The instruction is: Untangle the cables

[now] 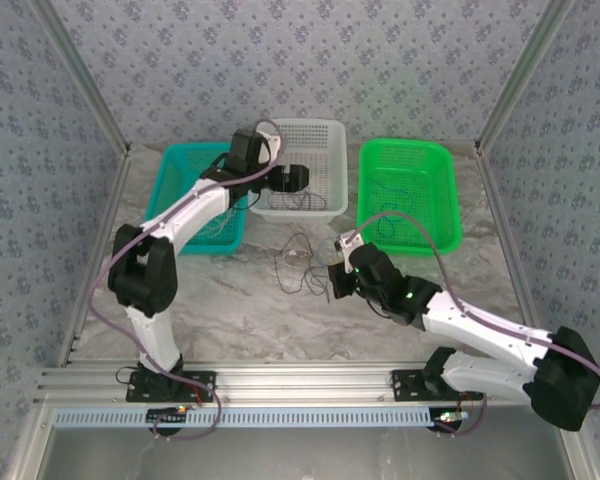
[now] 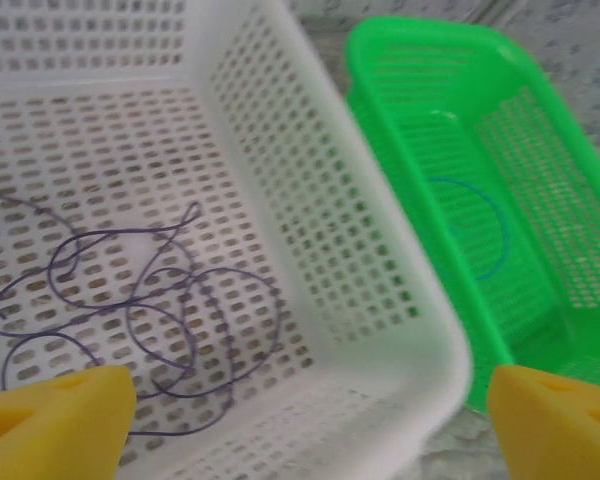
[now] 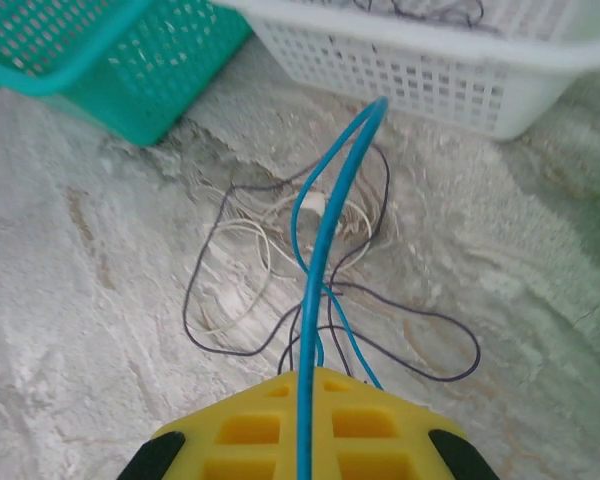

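Blue cable (image 3: 315, 260) was clamped in the right pincer (image 3: 305, 430), threaded through the tangle (image 3: 270, 300) on the desk (image 3: 70, 330); pulling might drag it all. Left pincer (image 2: 310, 420) gaped over the basket's (image 2: 310, 200) purple cable (image 2: 170, 310).

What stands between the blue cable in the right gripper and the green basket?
Nothing visible lies on the marble tabletop between the right gripper and the green basket. But the blue cable loops down among the dark and whitish cables tangled on the table, so they would probably drag along.
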